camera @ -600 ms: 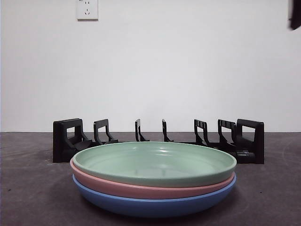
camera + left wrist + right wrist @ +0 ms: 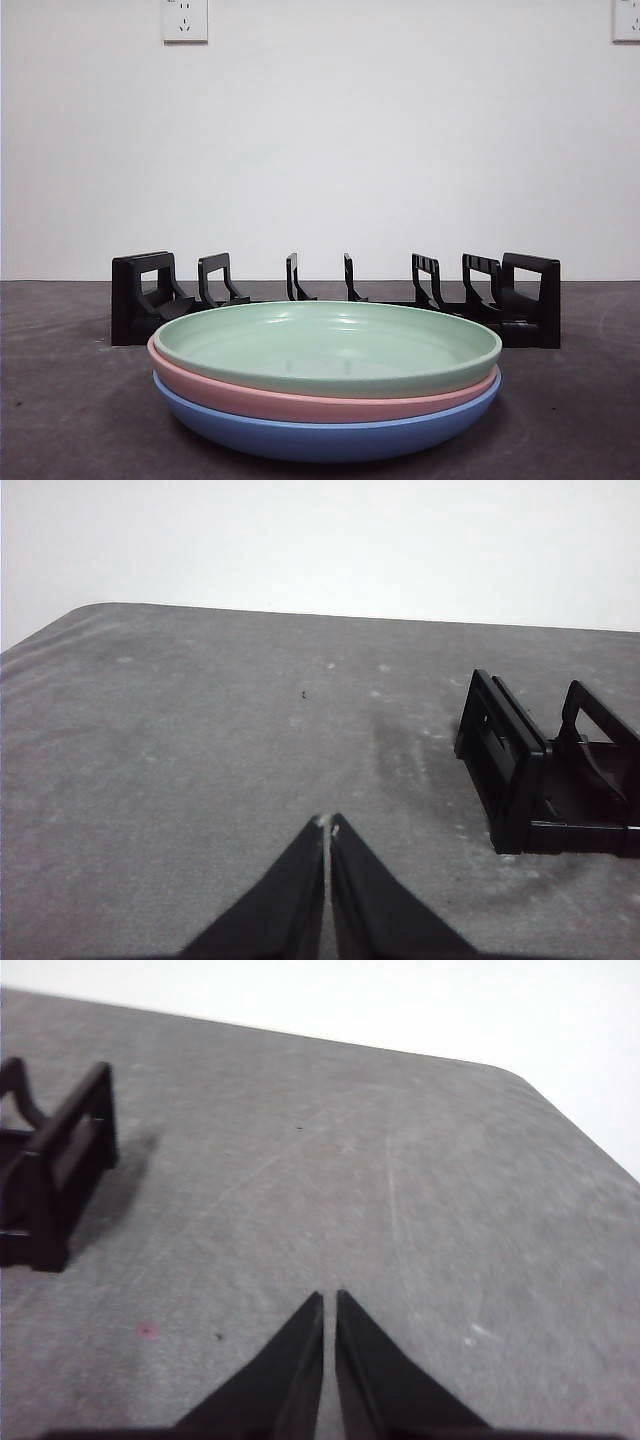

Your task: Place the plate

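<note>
Three plates are stacked at the front of the table: a green plate [image 2: 330,345] on top, a pink plate [image 2: 300,402] under it, a blue plate [image 2: 320,435] at the bottom. Behind them stands a black plate rack [image 2: 140,295] with upright dividers. My left gripper [image 2: 327,827] is shut and empty above bare table, with one end of the rack [image 2: 510,765] beside it. My right gripper [image 2: 329,1300] is shut and empty above bare table, with the rack's other end [image 2: 55,1180] beside it. Neither gripper shows in the front view.
The grey table [image 2: 60,400] reaches back to a white wall with two sockets [image 2: 185,20]. The table's rounded corners show in both wrist views [image 2: 90,615].
The black arm tip at the front view's top right corner has left the picture, uncovering a wall socket. The plates and the rack have not moved.
</note>
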